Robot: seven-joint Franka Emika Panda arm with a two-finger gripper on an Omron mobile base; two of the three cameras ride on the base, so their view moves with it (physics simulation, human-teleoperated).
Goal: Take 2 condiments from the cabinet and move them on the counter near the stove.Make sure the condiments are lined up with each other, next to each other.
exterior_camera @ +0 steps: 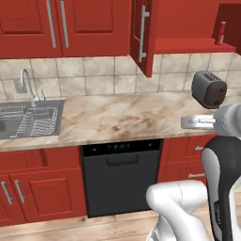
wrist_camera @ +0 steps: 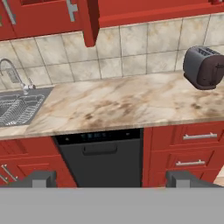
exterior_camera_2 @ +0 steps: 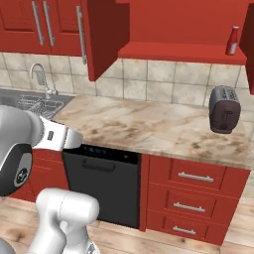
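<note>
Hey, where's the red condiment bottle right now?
The plain red bottle with pale cap stands upright on the open red wall cabinet's inner shelf, at the right end, above the dark grey toaster on the counter.

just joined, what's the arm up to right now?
Nothing is held yet. The gripper is open and empty, well back from the counter, facing the dishwasher front. The wall cabinet stands open, and one red bottle is upright on its inner shelf, above the toaster. No condiment is on the counter. A sink lies at the left end of the counter.
</note>
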